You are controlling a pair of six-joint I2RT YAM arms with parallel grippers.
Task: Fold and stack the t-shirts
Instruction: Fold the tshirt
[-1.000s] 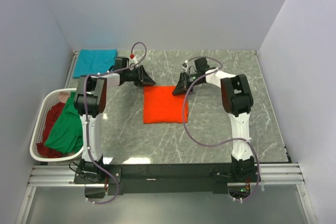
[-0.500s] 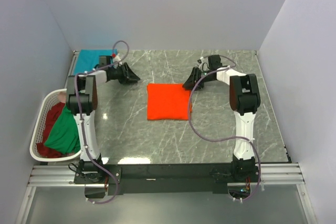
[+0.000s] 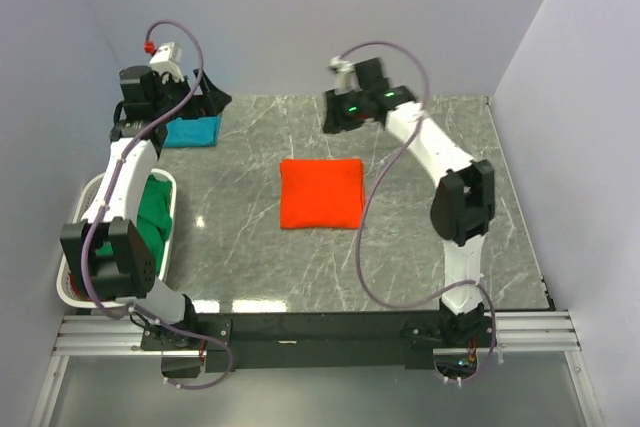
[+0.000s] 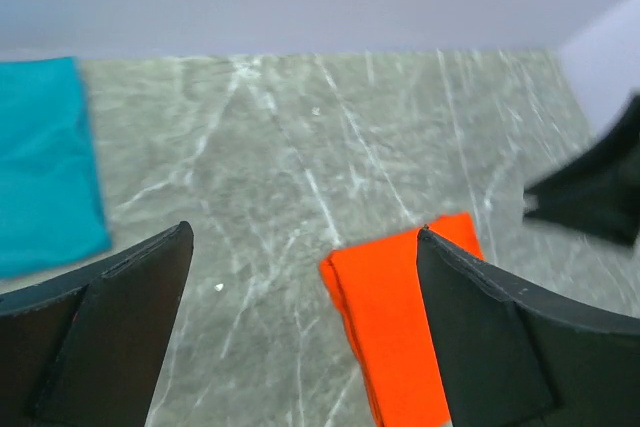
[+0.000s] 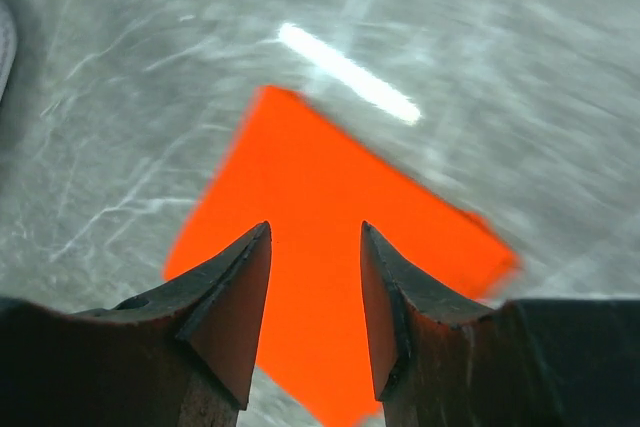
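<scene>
Grey marble-patterned surface (image 3: 250,247), folded orange t-shirt (image 3: 320,193) lying flat near its middle, teal t-shirt (image 3: 195,130) flat at the far left corner, white laundry basket (image 3: 172,212) at the left edge

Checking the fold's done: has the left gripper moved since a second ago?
Yes. The left gripper has swung left, away from the orange t-shirt, toward the teal t-shirt.
</scene>
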